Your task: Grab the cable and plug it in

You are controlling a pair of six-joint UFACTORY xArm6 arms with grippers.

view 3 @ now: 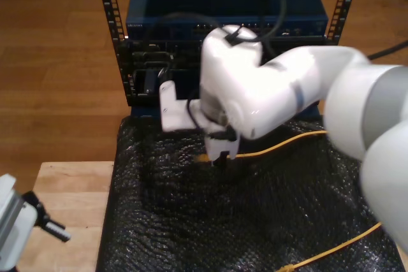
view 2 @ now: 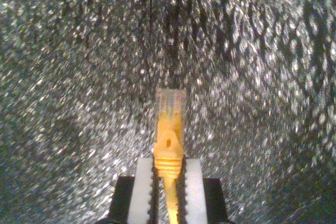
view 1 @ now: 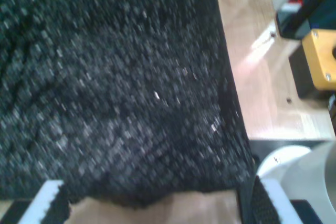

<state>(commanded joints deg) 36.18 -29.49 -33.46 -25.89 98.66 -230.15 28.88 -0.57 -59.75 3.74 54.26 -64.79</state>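
Observation:
The cable (view 3: 287,141) is thin and yellow-orange and runs across the black mat toward the exterior view's right. A second stretch of it lies near the front edge. My second gripper (view 2: 169,182) is shut on the cable's ribbed orange boot. The clear plug (view 2: 170,103) sticks out beyond the fingertips (view 2: 144,187), well above the mat. In the exterior view my second gripper (view 3: 220,154) hangs from the big white arm over the mat's middle. My first gripper (view 1: 160,203) is open with nothing between its fingers (view 1: 50,200), over the mat's edge.
A black bubble-textured mat (view 3: 191,221) covers most of the wooden table (view 3: 70,189). A rack with a blue network unit (view 3: 223,4) stands behind the mat. Part of my first arm (view 3: 19,221) sits at the exterior view's lower left corner.

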